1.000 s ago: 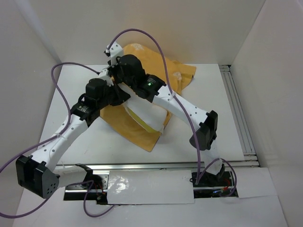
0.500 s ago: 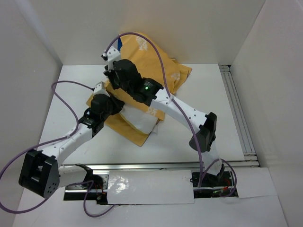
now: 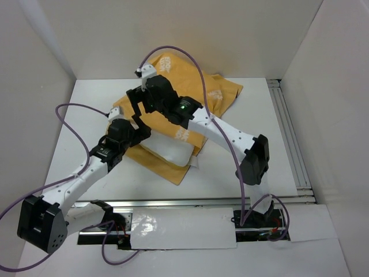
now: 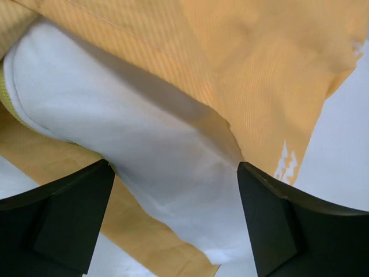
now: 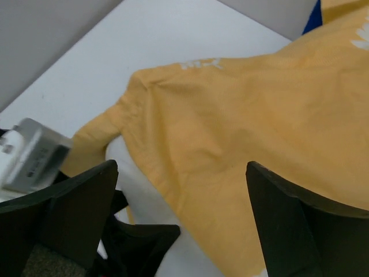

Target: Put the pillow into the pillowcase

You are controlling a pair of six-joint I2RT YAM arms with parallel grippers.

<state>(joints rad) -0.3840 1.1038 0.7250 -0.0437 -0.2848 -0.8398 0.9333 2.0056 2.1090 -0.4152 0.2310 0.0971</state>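
both sets of my fingers are spread wide and hold nothing. my left gripper (image 4: 173,173) hangs close over the pillow (image 4: 144,133). its black fingers (image 4: 63,219) stand on either side of the white cloth in the wrist view and do not pinch it. i cannot tell whether they touch it. my right gripper (image 5: 181,170) hovers over the pillowcase (image 5: 242,115), orange side up, jaws released as well. from above, the pillowcase lies crumpled on the table (image 3: 248,167), from the middle toward the back. the pillow is partly inside it. the orange top layer covers most of it, and a white end pokes out of the opening on the near-left side, resting on the case's lower layer. a thin yellow trim (image 4: 6,101) runs along the pillow's edge.
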